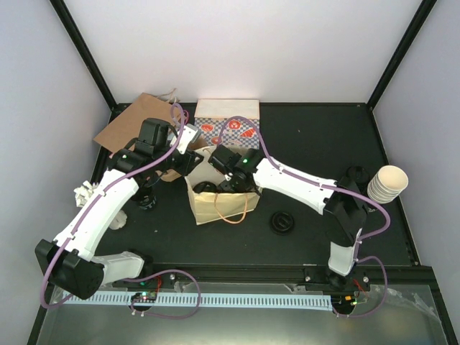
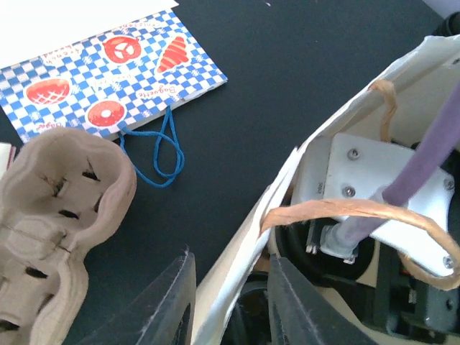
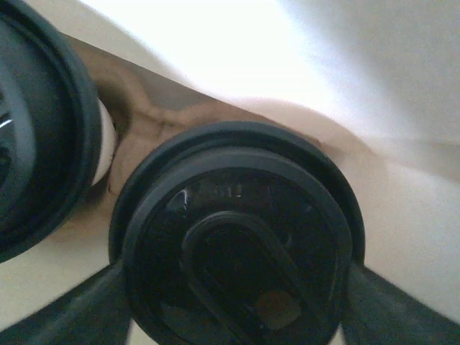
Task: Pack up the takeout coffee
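A cream paper bag (image 1: 215,205) with brown twine handles stands open mid-table. My right gripper (image 1: 228,183) reaches down inside it. In the right wrist view my right gripper (image 3: 237,305) has a finger on each side of the takeout coffee (image 3: 237,244), whose round black lid fills the frame low in the bag. A second black-lidded cup (image 3: 36,144) stands beside it on the left. My left gripper (image 1: 192,164) is at the bag's far left rim. In the left wrist view my left gripper (image 2: 230,257) straddles the bag wall (image 2: 287,180), jaws apart.
A brown cardboard cup carrier (image 2: 50,215) lies left of the bag. A blue checkered bag (image 1: 226,128) and a flat brown bag (image 1: 133,122) lie at the back. A loose black lid (image 1: 282,221) lies right of the bag. Stacked lidless cups (image 1: 388,183) stand far right.
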You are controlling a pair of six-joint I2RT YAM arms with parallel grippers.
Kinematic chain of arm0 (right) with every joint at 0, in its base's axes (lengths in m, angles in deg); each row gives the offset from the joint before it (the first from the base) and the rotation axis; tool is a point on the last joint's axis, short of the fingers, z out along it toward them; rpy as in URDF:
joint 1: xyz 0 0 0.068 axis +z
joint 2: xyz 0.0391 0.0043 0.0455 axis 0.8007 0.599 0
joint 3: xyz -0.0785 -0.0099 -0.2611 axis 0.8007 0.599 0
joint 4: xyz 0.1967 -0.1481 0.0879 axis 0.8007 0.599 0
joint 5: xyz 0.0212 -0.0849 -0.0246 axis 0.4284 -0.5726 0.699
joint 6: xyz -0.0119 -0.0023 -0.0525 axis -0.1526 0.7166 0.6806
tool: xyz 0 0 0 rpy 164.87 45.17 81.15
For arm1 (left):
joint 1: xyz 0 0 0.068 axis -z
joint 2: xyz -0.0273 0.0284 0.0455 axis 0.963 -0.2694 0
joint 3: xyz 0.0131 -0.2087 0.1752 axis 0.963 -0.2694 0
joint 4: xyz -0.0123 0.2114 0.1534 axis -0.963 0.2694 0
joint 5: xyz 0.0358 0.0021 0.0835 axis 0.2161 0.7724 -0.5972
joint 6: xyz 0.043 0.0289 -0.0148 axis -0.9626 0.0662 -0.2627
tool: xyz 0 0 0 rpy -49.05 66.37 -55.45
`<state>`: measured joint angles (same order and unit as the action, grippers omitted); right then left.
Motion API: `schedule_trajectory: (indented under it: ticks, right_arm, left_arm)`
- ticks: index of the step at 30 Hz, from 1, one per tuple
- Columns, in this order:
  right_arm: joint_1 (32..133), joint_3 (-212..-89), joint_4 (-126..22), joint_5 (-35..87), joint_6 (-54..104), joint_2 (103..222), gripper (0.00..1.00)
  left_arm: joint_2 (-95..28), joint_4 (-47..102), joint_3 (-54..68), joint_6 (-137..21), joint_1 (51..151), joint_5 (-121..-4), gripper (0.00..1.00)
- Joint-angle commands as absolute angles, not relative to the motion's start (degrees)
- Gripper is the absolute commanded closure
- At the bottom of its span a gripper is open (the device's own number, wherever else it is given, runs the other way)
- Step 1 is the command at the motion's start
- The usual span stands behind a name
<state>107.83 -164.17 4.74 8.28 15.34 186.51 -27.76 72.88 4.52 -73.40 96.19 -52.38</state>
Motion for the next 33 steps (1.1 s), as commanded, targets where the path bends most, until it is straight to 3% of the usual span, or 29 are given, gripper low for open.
schedule_trajectory:
  ticks: [1,3,10,22,33]
  right_arm:
    - [108.04,-169.42,18.59,6.16,16.86,188.14,0.12]
    - [108.03,-172.88,19.7,5.71,16.92,187.94,0.01]
    - [108.04,-180.36,22.21,5.92,16.87,186.34,0.0]
    - [107.79,-182.11,24.2,2.76,14.52,181.74,0.0]
    - [105.41,-192.88,26.99,-1.29,8.93,181.82,0.0]
  left_arm:
    - [-27.6,73.1,5.27,-74.27,96.43,-50.68,0.76]
    - [-27.59,73.64,5.54,-74.31,96.51,-50.18,0.83]
    - [-26.89,74.05,5.62,-74.59,96.68,-47.13,0.98]
    - [-26.93,74.53,5.33,-74.36,97.65,-47.9,0.99]
    - [-25.91,74.55,4.95,-74.19,98.44,-48.68,0.98]
